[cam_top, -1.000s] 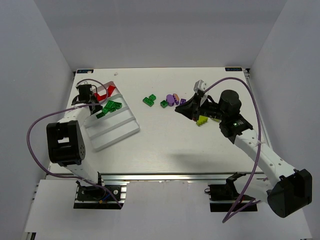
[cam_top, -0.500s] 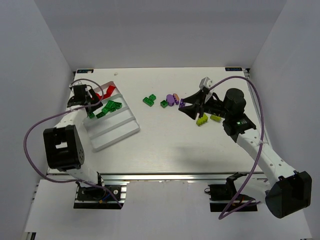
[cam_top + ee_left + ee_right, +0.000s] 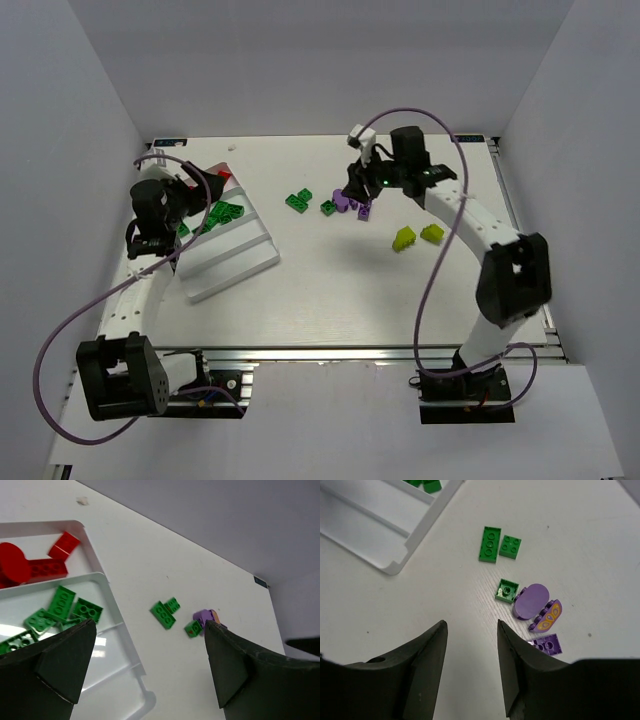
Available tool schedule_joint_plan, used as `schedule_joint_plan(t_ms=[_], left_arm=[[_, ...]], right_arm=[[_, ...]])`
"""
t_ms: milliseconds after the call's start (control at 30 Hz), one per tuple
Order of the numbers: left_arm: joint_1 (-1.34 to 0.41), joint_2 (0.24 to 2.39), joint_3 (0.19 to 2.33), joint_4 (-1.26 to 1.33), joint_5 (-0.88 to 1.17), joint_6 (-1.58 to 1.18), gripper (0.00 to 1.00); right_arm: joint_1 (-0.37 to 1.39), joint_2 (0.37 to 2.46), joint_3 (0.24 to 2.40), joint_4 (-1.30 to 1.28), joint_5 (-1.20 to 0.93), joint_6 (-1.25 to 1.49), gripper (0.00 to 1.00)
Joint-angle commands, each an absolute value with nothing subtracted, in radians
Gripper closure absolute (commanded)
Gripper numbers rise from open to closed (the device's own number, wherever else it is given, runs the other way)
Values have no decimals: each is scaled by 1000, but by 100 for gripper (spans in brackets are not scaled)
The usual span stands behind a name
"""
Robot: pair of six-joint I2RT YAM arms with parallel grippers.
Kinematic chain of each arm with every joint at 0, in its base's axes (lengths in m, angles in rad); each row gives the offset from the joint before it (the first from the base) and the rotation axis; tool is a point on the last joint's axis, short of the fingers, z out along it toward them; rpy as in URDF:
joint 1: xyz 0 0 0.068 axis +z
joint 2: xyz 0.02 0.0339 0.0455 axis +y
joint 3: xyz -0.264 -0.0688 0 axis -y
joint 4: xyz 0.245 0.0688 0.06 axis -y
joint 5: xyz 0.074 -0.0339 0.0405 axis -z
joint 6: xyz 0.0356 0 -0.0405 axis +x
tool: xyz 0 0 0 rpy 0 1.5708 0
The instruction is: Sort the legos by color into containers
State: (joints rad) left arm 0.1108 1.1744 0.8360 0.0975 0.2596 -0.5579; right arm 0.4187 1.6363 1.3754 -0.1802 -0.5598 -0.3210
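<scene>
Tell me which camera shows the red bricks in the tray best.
The left wrist view: the red bricks lie plainly in the tray's end compartment. The top view shows only a small red sliver; the right wrist view misses them.

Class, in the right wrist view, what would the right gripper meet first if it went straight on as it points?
The right gripper would probably meet bare table first, just beside the small green brick; depth is unclear.

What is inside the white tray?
In the white tray, red bricks lie in the far compartment, green bricks in the next one. The nearer compartments look bare, but the left arm covers the tray's left end.
</scene>
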Motion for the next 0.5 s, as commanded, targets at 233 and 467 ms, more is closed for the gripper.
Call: schedule_joint_plan(t_ms=[233,467], left_arm=[[37,1075,827,92,281,-539,2],[15,1026,825,77,224,-499,2]], right_arm=[[495,2142,1847,-546,-373,-299,41],[529,2276,1956,-563,-252,-233,38]])
